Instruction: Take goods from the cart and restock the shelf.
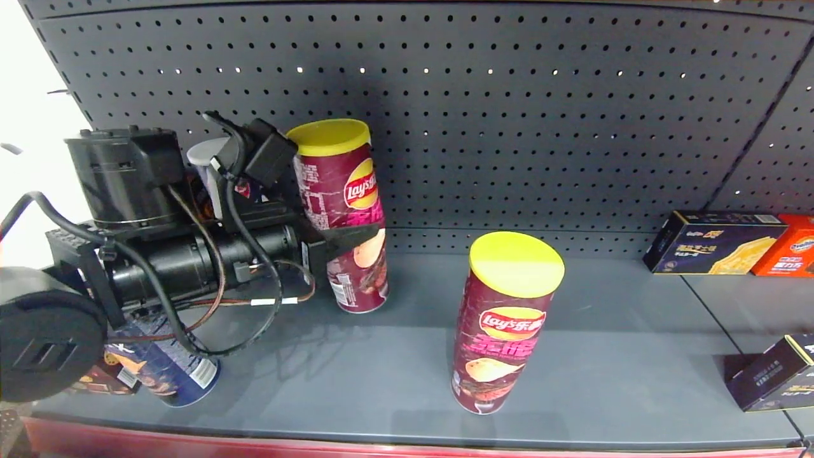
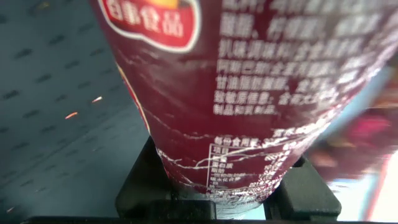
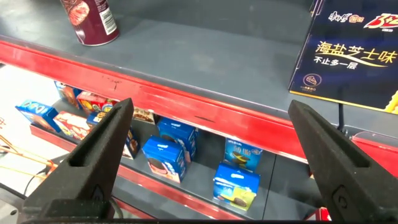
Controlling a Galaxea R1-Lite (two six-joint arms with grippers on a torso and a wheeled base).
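My left gripper [image 1: 351, 238] is shut on a maroon chip can [image 1: 337, 184] with a yellow lid, held around its middle at the back left of the grey shelf [image 1: 610, 356]. This can leans slightly, and its base is at or just above the shelf board. In the left wrist view the same can [image 2: 249, 93] sits between the black fingers [image 2: 134, 193]. A second identical can [image 1: 502, 318] stands upright mid-shelf, to the right and nearer the front. My right gripper [image 3: 214, 168] is open with nothing in it, in front of the shelf's red front lip [image 3: 186, 102].
A blue can [image 1: 172, 375] stands under my left arm and a grey-lidded one [image 1: 206, 152] behind it. Dark blue [image 1: 712, 242] and orange [image 1: 788, 245] boxes lie at the back right, a dark box [image 1: 772, 372] front right. Small blue boxes [image 3: 168, 155] fill the lower shelf.
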